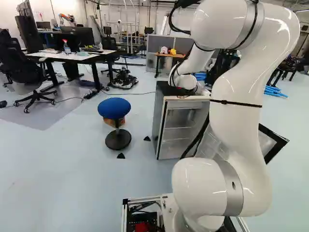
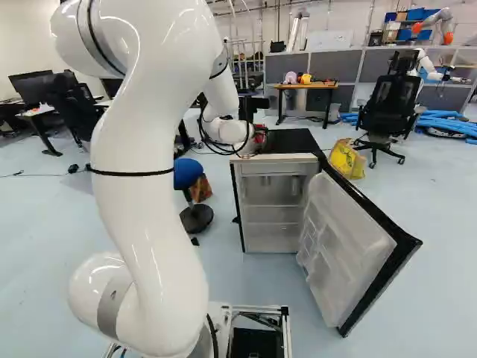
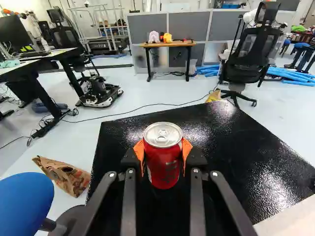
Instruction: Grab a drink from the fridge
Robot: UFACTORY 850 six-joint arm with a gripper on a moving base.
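black hand pinches shiny, cylindrical metal can

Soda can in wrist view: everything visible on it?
The soda can is a red cylinder, metal by its look, with light print on its side and a silver lid with a pull tab. It looks upright, gripped from both sides by the jaws' orange pads, over the fridge's black top. Can't tell whether its base touches that top.

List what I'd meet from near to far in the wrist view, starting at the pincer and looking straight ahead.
Pincer holding the red can → the fridge's black top → small wooden-topped table → grey partition.
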